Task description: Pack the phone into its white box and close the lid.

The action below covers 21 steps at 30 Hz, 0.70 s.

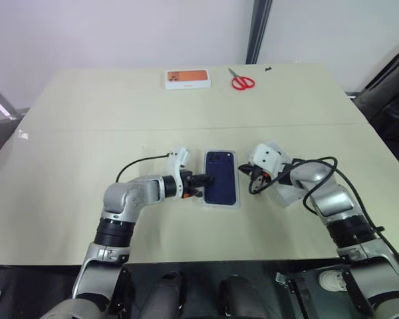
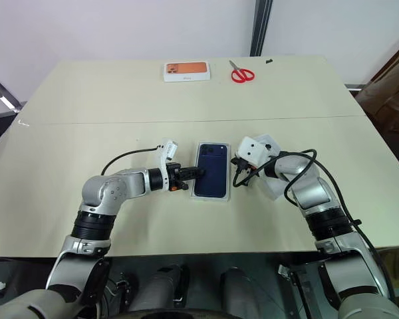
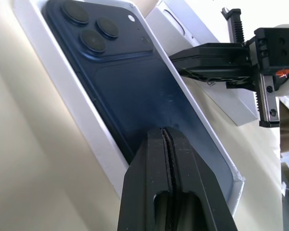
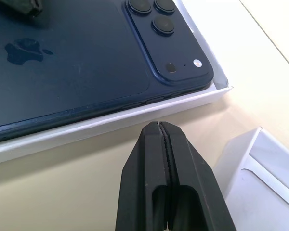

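Phone [image 1: 221, 177] sits in box [image 3: 62, 91], glossy, slippery. Lid [image 2: 274, 174] light, stiff; grab long edges. Both grippers' jaws pressed together, holding nothing.

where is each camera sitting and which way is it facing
Left eye and right eye views: on the head, looking forward and down at the table; both arms show, either side of the phone.
Left wrist view: on the left wrist, looking along the shut left gripper across the phone toward the right gripper.
Right wrist view: on the right wrist, looking along its shut fingers at the white box rim, with the lid beside it.
Shared: every view shows the phone lying in the box.
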{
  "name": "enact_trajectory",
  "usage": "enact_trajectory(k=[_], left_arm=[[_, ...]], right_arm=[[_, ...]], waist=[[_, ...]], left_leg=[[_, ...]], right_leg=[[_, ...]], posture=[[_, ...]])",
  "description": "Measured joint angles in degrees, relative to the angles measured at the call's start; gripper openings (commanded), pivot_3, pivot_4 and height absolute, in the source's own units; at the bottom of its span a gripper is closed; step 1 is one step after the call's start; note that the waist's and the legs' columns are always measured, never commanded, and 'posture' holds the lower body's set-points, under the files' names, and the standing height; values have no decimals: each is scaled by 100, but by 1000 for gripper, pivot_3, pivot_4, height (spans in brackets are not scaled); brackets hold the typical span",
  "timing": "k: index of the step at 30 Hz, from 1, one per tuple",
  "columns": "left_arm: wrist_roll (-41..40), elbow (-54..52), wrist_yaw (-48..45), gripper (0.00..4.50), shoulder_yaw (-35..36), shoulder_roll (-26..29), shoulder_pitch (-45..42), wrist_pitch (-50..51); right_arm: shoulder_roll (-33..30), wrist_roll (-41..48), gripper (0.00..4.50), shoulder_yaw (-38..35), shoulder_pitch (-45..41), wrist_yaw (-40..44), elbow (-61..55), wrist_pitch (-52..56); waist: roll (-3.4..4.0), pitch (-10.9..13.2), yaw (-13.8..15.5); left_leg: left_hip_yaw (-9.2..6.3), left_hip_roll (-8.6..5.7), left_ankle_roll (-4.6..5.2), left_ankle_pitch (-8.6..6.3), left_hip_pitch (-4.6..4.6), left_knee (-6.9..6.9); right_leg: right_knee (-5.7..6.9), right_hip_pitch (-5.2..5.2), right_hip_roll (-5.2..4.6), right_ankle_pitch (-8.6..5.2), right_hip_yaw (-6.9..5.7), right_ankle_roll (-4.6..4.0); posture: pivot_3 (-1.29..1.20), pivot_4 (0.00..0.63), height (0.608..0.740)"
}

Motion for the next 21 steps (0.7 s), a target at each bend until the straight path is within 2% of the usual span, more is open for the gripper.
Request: enact_trajectory(k=[4,10,14,17,21], left_arm=[[3,2,4,62,116,189,-17,-92],[13,5,-119,62,160,475,-12,-119],[172,-59,-440,62,-42,744,-2,-685],[208,-156,-860,933,-22,1090,-4,-1101],[339,-77,-1333,2975,-23,1446,-2,-1659]], right_arm=[[-44,168,0,-271,66,-7,-185,95],[-148,123,0,-255,377,-61,-348,49],[-60,176,0,-372,322,-222,-432,198],[-128,592,881,-760,324,-145,-723,673],[-323,959,2939,-1187,442,-171,-1205,1209]], waist=[[0,0,3],[0,0,0],[1,1,-4],[2,1,-1],[2,1,25]], left_leg=[[0,0,0,0,0,-1],[0,0,0,0,0,-1],[1,1,-1,0,0,-4],[0,1,-1,0,0,-4],[-1,-1,1,-1,0,-3]], right_leg=[[0,0,0,0,0,0],[0,-1,0,0,1,0],[1,-4,0,0,1,0],[-1,0,-1,0,2,0],[-5,3,-4,0,0,0]], posture=[[0,150,734],[0,150,734],[0,150,734],[0,150,734],[0,150,734]])
